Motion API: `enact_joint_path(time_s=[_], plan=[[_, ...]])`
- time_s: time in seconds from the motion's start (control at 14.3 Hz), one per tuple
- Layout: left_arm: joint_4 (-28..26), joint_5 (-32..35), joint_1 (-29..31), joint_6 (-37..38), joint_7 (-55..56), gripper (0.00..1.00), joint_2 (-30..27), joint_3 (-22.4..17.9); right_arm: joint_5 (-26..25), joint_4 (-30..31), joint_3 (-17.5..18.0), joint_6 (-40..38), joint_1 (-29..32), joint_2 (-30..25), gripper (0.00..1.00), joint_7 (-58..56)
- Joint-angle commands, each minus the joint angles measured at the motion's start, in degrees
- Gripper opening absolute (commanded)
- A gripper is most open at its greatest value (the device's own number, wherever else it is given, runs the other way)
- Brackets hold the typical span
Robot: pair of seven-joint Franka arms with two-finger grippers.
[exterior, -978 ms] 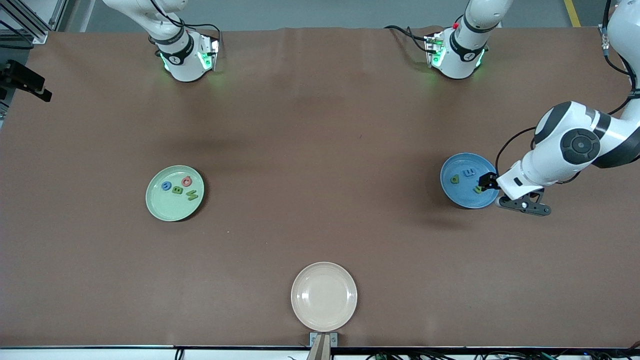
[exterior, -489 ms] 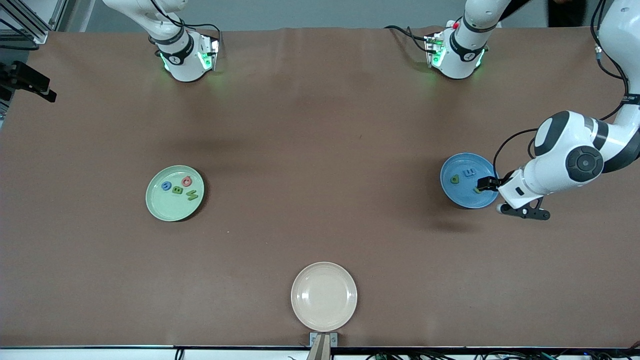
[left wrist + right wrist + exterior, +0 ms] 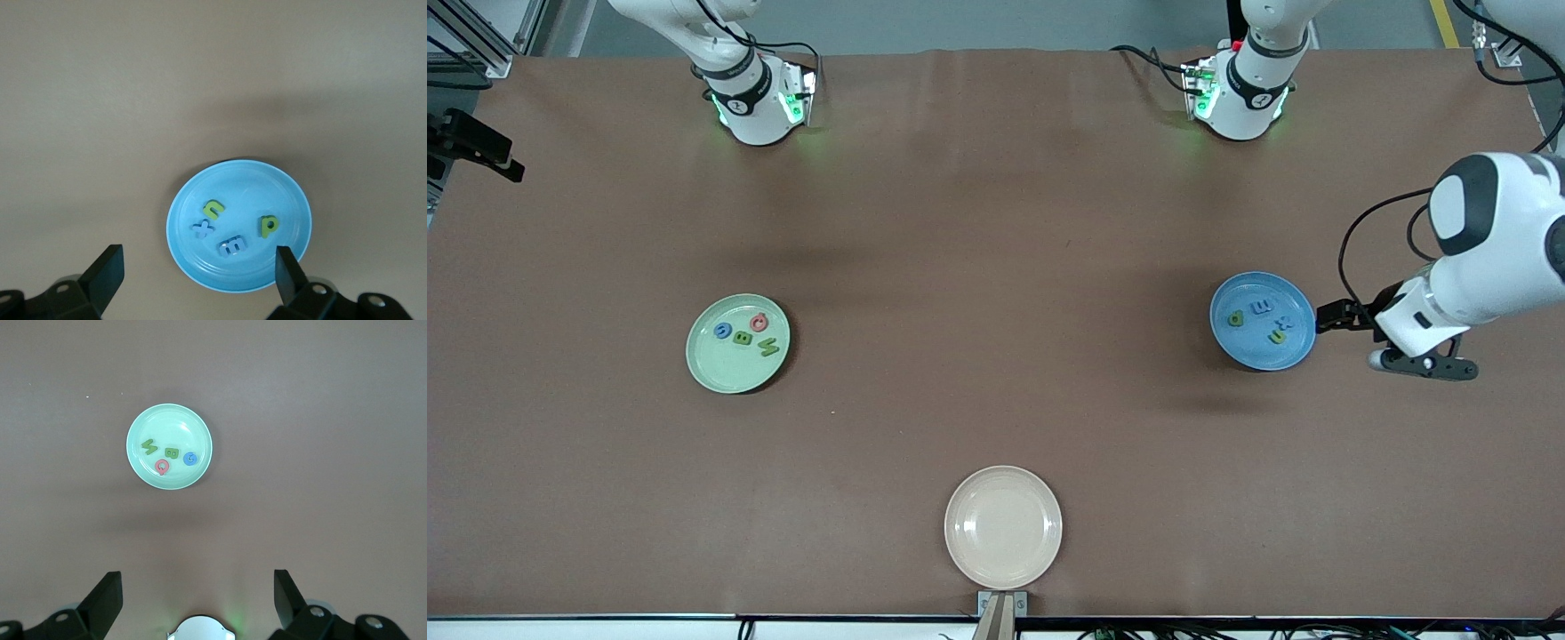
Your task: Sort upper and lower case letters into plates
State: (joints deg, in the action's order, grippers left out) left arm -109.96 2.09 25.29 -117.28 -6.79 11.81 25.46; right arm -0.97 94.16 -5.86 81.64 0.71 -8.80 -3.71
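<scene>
plates hold every letter; sorting looks finished

plates sit well apart: the green plate [image 3: 737,343] toward the right arm's end, the blue plate [image 3: 1262,321] toward the left arm's end. both are round, shallow, smooth plastic. the green one holds four small chunky letters [image 3: 169,454], the blue one four more [image 3: 230,230]; they look like soft foam. a beige plate [image 3: 1003,527] nearest the camera lies bare on the brown mat [image 3: 996,267].

left gripper [image 3: 1336,316] hangs just beside the blue plate, fingers spread, holding nothing. right gripper [image 3: 197,600] waits high over the mat, fingers spread. no loose letter shows, so the next move is likely just to pull back.
</scene>
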Motion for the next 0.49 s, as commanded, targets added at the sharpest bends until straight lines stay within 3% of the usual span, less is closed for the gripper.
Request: enact_joint_path(time_s=[0.0,0.28,0.42], plan=[[-1.1,-3.7,-7.2,0.5,-0.9,1.0,-3.7,-7.2,0.4,1.1,-0.3,0.4,-0.6,-1.0,1.0,-0.3],[-1.6,-5.6,-13.7,0.6,-0.7,1.0,-6.2,-14.3,0.4,0.9,-0.2,0.3,-1.0,-1.0,1.0,0.1],[-1.9,-5.6,-14.9,0.6,-0.7,1.0,-6.8,-15.5,0.5,0.9,-0.2,0.0,-1.1,-1.1,1.0,0.5]])
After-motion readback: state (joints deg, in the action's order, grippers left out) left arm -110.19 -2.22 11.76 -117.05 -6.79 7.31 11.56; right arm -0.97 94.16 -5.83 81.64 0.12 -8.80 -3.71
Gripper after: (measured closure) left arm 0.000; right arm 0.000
